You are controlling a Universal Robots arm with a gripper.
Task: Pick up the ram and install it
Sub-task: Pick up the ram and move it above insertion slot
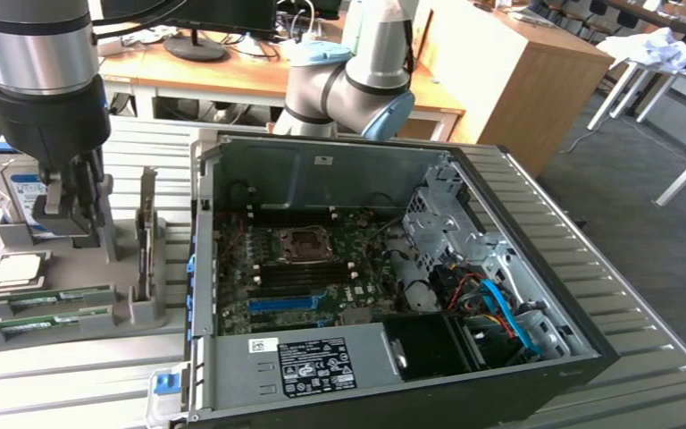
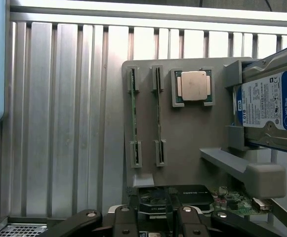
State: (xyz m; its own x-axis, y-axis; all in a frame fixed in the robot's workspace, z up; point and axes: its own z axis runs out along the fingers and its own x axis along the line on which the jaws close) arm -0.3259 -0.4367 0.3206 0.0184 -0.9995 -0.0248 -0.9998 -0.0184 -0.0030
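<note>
Wrist view: ram edge-up, claw apart

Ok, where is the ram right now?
Two ram sticks stand on edge in the grey holder, exterior view's left of the computer case, beside the processor chip.

Counting two ram sticks in one grey holder. Also counting one processor chip, one hard drive, one computer case.
</note>
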